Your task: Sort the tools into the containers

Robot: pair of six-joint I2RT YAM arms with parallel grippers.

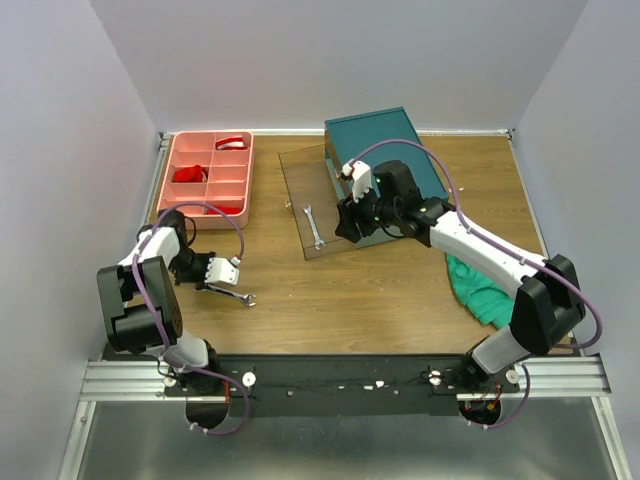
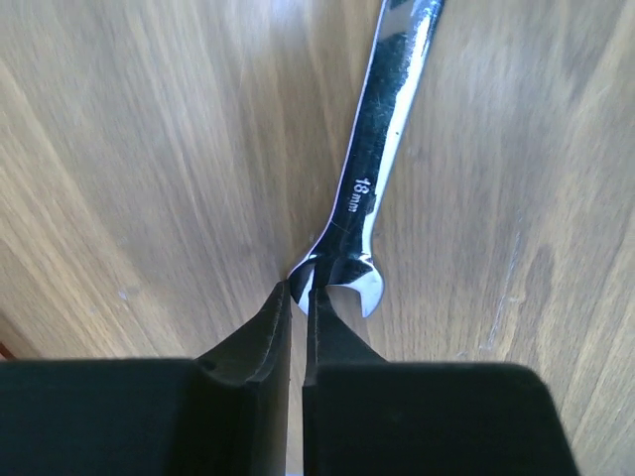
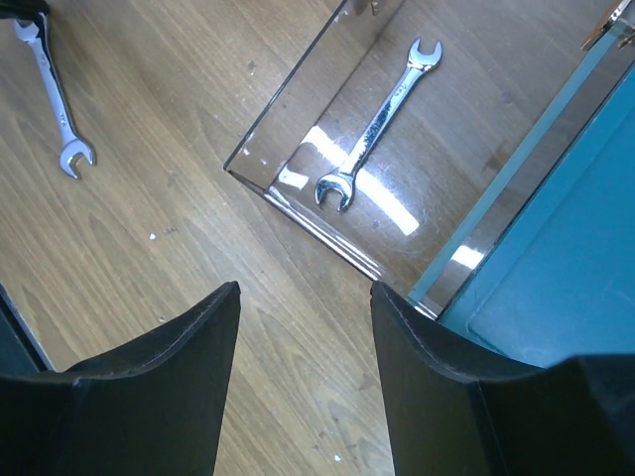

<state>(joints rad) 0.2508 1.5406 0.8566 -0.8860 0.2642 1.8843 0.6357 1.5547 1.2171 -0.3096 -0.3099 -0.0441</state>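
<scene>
A silver wrench [image 2: 372, 169] marked 18 mm lies on the wooden table, and my left gripper [image 2: 301, 288] is shut on its near open end. In the top view this wrench [image 1: 232, 295] sits left of centre with my left gripper [image 1: 208, 285] at its left end. A second silver wrench [image 3: 375, 129] lies in the clear plastic tray [image 3: 298, 213] beside the teal box [image 3: 556, 268]. My right gripper [image 3: 306, 293] is open and empty, above the table at the tray's near corner. The pink divided tray [image 1: 208, 175] stands at the back left. No hammer shows.
The pink tray holds red items in some compartments. A green cloth [image 1: 485, 290] lies at the right under my right arm. The teal box [image 1: 380, 130] stands at the back centre, against the wall. Grey walls close in the table on three sides.
</scene>
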